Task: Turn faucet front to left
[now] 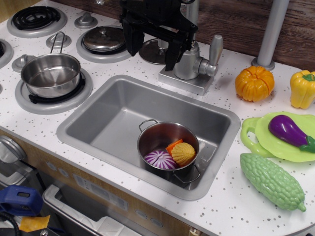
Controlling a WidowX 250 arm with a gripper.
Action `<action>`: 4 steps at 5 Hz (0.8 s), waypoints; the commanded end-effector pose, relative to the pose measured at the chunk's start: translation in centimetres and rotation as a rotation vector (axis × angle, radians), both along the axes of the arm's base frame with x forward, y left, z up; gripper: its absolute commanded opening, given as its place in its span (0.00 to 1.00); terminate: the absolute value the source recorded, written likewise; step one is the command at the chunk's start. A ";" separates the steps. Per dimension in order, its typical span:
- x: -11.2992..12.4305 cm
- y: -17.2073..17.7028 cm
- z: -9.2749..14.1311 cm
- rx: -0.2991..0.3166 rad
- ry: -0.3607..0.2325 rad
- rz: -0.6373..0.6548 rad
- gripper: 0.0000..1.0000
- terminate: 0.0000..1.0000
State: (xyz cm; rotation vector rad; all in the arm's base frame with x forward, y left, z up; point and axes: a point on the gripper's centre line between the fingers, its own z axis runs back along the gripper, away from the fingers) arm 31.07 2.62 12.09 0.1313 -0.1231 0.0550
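Note:
The silver-grey faucet [188, 63] stands on its square base plate [183, 81] behind the sink [106, 120]. Its paddle lever [215, 49] sticks out to the right and tilts upward. The thin spout pipe [192, 11] rises behind the gripper and is mostly hidden. My black gripper [152, 60] hangs just left of the faucet body, jaws spread apart and empty. Its right finger [173, 58] is close against the left side of the faucet body; I cannot tell if it touches. The left finger [132, 45] is clear of it.
A steel pot [166, 142] with toy foods sits in the sink. Another pot [50, 73] and a lidded burner [104, 38] are on the stove at left. A thick grey pole [270, 30], pumpkin [254, 83], yellow pepper [302, 88], eggplant [289, 130] on a green plate [268, 147] and a green gourd [272, 181] are at right.

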 end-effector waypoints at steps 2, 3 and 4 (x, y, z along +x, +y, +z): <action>1.2 0.3 0.5 0.002 -0.036 0.003 1.00 0.00; 1.7 0.5 1.7 0.027 -0.094 0.000 1.00 0.00; 2.2 0.8 2.8 0.028 -0.155 -0.004 1.00 0.00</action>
